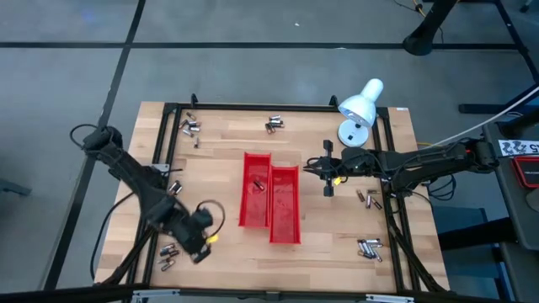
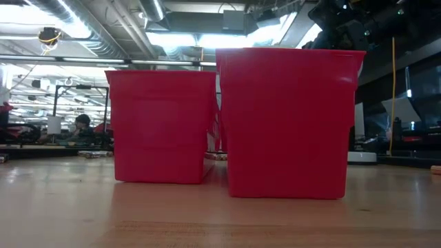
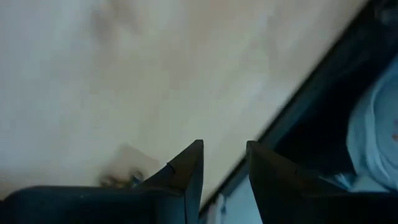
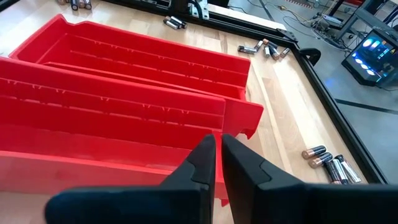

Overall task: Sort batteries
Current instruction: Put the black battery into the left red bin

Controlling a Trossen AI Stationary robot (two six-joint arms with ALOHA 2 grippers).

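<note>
Since the batteries (image 1: pixel 190 127) lying in small clusters around the red trays (image 1: pixel 269 198) look hard, smooth and prone to rolling, each wants pinching across its middle, though the left gripper (image 3: pixel 224 163) stands part-open and empty and the right gripper (image 4: pixel 217 155) is closed, holding nothing.

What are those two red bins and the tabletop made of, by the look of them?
The red bins look like moulded plastic: uniform colour, thin smooth walls with a slight sheen and ribbed insides. The tabletop looks like pale wood, probably finished smooth: plank-like strips and grain show.
</note>
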